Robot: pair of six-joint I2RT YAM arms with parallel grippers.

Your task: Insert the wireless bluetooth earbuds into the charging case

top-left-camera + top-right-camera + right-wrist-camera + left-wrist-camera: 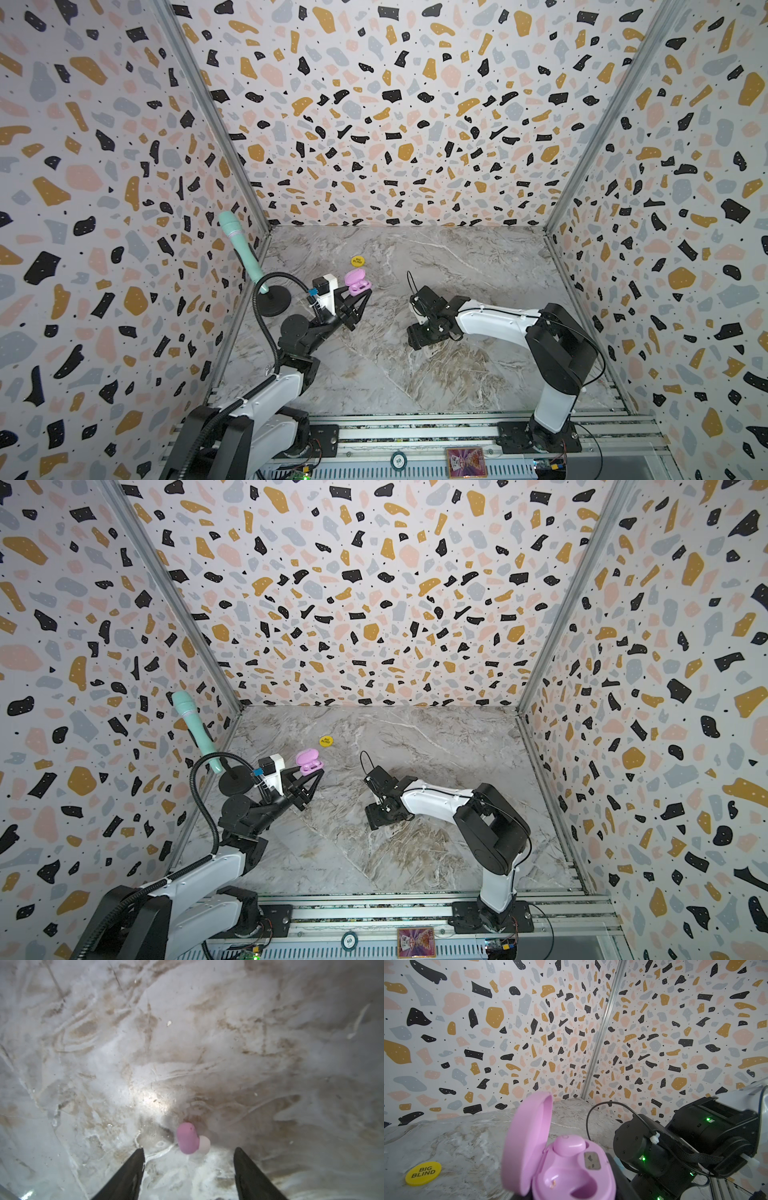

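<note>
In both top views the left end effector (362, 294) (314, 774) is clamped on the pink charging case (357, 282) (309, 762), held over the left half of the marble desk (457, 257) (436, 737). The case sits open side up, its lid raised on the side toward the back wall. A yellow disc (357, 261) (326, 740) lies on the desk just behind it. The right end effector (417, 338) (376, 816) points down at the desk near the middle, well apart from the case; its body hides what lies under it.

In the left wrist view the charging case (571, 1172) fills the near foreground, lid (529, 1142) standing nearly upright. One seated earbud (569, 1145) rests in the socket next to the hinge. The yellow disc (423, 1173) reads "BIG BLIND".

In the right wrist view the right end effector (189, 1148) stands wide. A loose pink earbud (187, 1138) lies on the desk in the gap at the fingertips (128, 1174), touching neither. Its long axis runs roughly along the fingers' reach, and its whitish tip (204, 1145) juts sideways toward one finger.
</note>
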